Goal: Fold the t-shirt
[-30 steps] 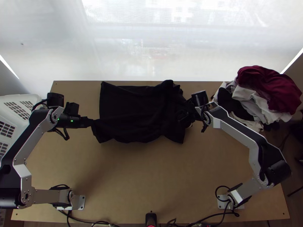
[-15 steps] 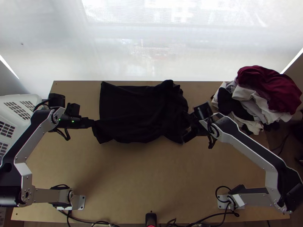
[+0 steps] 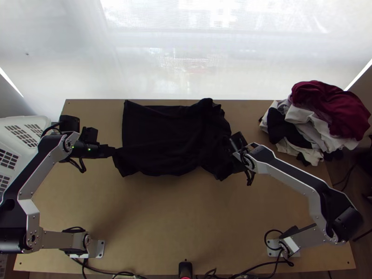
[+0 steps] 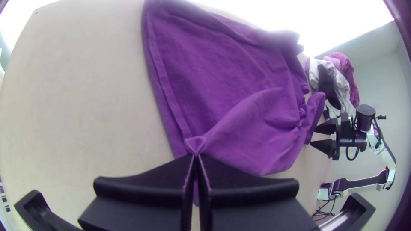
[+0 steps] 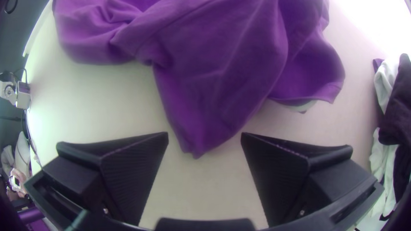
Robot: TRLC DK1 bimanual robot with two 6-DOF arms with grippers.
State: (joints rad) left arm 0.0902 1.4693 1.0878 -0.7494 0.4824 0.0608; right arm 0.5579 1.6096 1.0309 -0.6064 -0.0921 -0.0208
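A black t-shirt (image 3: 162,139) lies partly folded across the table's far half, its right end bunched; it looks purple in the wrist views. At its left near corner is my left gripper (image 3: 113,151). In the left wrist view, the left gripper (image 4: 195,157) is shut on a pinched bit of the t-shirt (image 4: 231,94). My right gripper (image 3: 231,160) is at the bunched right end. In the right wrist view, the right gripper (image 5: 204,139) stands open, with a pointed corner of the t-shirt (image 5: 214,85) between its fingertips, untouched by either finger.
A pile of clothes (image 3: 321,118), dark red, white and black, lies at the table's far right corner. A white basket (image 3: 18,139) stands off the left edge. Bare wood of the table (image 3: 186,218) stretches between the arms' bases.
The right gripper first moved nearer and let the t-shirt's right end lie, then shifted slightly left; the cloth's near right corner changed shape. My left gripper has hardly moved.
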